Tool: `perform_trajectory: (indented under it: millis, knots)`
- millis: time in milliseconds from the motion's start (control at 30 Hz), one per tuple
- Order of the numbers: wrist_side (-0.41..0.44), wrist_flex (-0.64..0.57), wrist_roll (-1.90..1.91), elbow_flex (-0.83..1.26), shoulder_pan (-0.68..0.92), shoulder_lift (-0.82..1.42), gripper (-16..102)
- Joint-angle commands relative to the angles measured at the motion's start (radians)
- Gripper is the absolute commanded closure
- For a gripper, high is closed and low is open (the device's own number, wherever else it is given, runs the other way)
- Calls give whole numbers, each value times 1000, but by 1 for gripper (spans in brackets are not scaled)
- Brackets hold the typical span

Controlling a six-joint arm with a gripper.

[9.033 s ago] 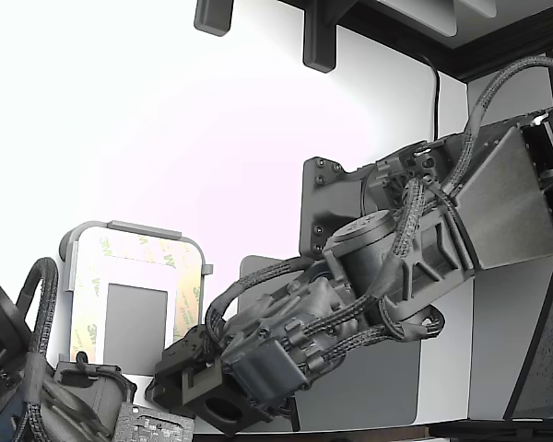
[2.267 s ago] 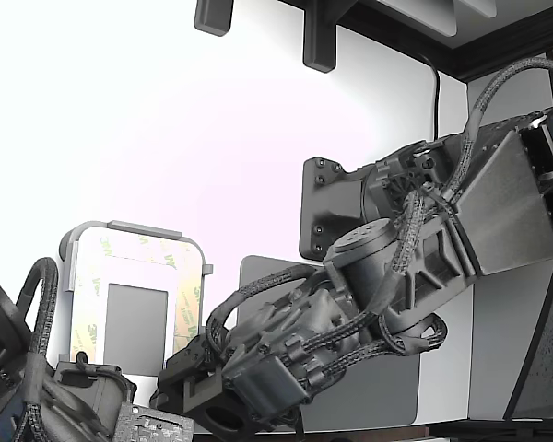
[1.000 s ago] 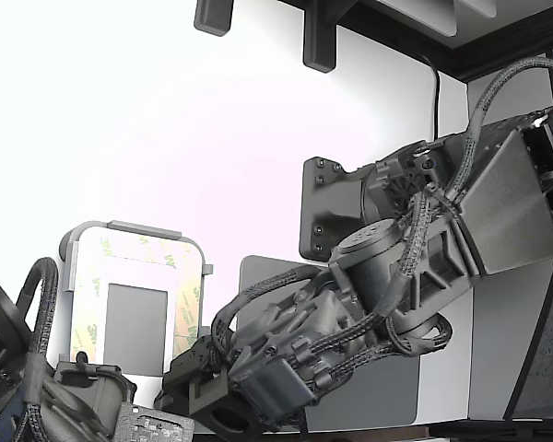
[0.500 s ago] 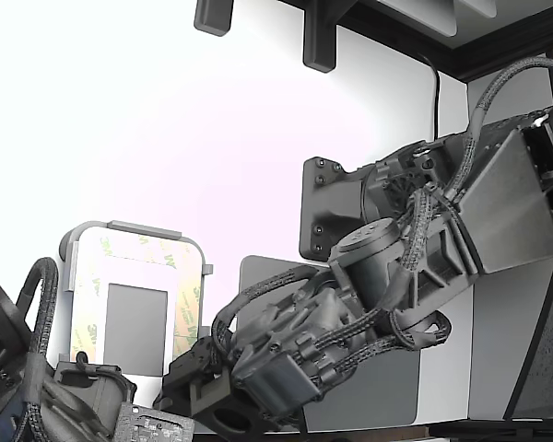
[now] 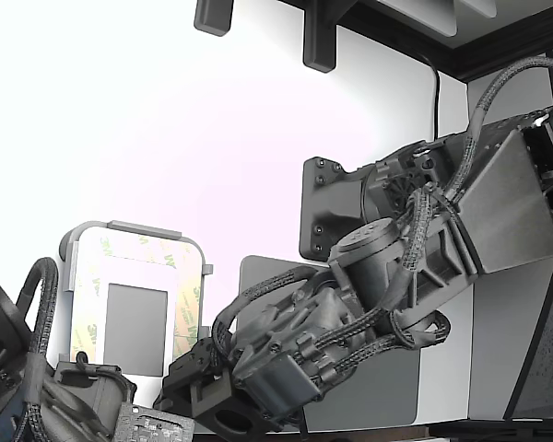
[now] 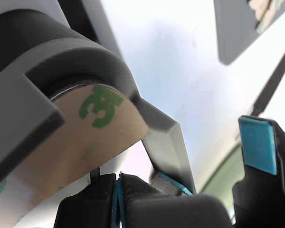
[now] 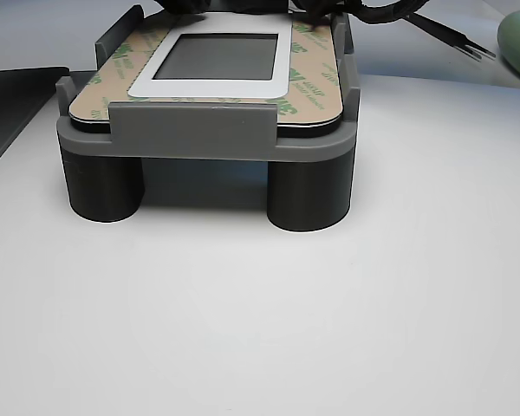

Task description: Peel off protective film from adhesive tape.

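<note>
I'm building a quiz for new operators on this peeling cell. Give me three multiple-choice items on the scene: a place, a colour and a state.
1. Where does the protective film lie?
A. inside a box
B. atop a grey fixture raised on legs
C. on a shelf

2. What colour are its logos?
A. red
B. blue
C. green

3. How is the film around the dark grey rectangle?
A. lying flat in place
B. crumpled in a ball
C. gone entirely

Answers: 1 B, the other view shows the legs; 2 C, green print in the wrist view; 3 A, it frames the rectangle flat.
</note>
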Motion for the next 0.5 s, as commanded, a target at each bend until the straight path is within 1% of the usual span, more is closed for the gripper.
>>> perform_trajectory:
  millis: [0, 467]
  knots:
    - [-3, -3, -2, -26, -12, 18, 97]
    - [8, 28, 2, -28, -12, 34, 96]
